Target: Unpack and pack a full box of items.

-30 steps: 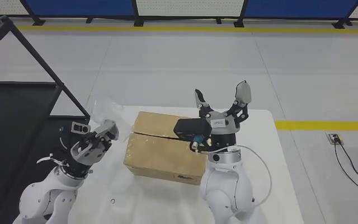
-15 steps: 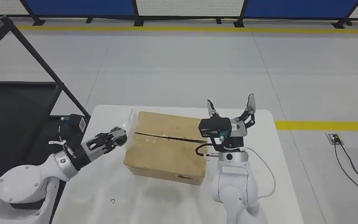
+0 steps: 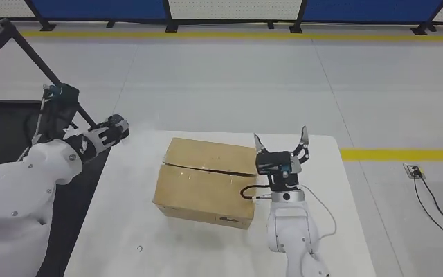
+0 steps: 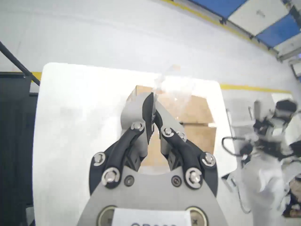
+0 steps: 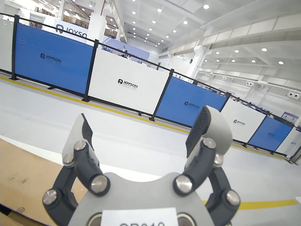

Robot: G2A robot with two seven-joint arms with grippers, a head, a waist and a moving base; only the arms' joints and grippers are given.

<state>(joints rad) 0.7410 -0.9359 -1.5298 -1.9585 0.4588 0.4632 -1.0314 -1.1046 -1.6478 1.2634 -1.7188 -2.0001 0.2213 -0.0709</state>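
The brown cardboard box [image 3: 204, 181] sat closed on the white tabletop [image 3: 124, 221]. Near its far left corner, the left claw [image 4: 152, 102] pinched a clear plastic film [image 4: 174, 88]. The right claw [image 5: 143, 125] gaped wide beside the box.

Centre: cardboard box [image 3: 204, 183], flaps shut, spans the middle of the desk [image 3: 118, 228], barring the straight way across.
Left side: broad open strip of desk top between box and edge.
Right side: wider strip, taken by the right pincer [image 3: 280, 135], jaws spread, just beside the box.
Beyond left edge: black frame [image 3: 14, 124]; left pincer [image 3: 119, 129] beside it, clamped on clear film [image 4: 174, 88].
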